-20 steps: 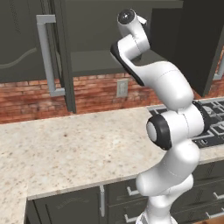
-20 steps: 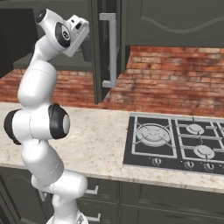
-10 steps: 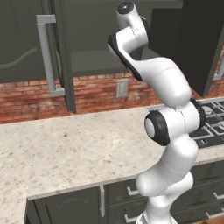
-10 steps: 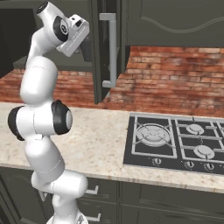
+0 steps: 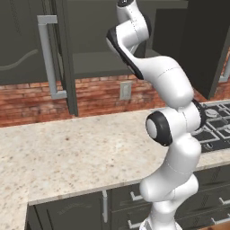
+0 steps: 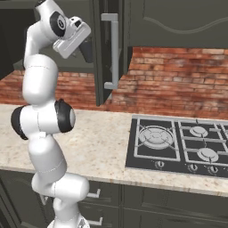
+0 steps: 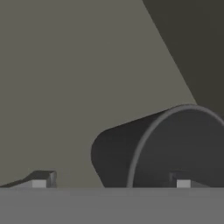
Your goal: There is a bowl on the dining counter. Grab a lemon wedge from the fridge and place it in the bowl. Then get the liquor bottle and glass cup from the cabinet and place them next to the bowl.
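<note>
- Glass cup (image 7: 175,148), likely the dark cylinder standing in the cabinet, sits right of centre between your tips.
- Your gripper (image 7: 111,183) is spread wide; the right fingertip (image 7: 183,183) overlaps its rim.

Dark greys, red brick, speckled beige.

White arm (image 5: 173,90) with black joint bands; dark fingertips (image 7: 43,178) tipped pale grey. Right by the fingertips, a dark translucent grey glass cup (image 7: 175,148) against a flat olive-grey cabinet interior (image 7: 65,78). Below the gripper (image 6: 87,51), beige granite-speckled counter (image 5: 67,152), red-brown brick backsplash (image 6: 178,80), black cooktop (image 6: 178,142), charcoal cabinet doors (image 5: 27,40) with light grey handles (image 6: 111,49).
</note>
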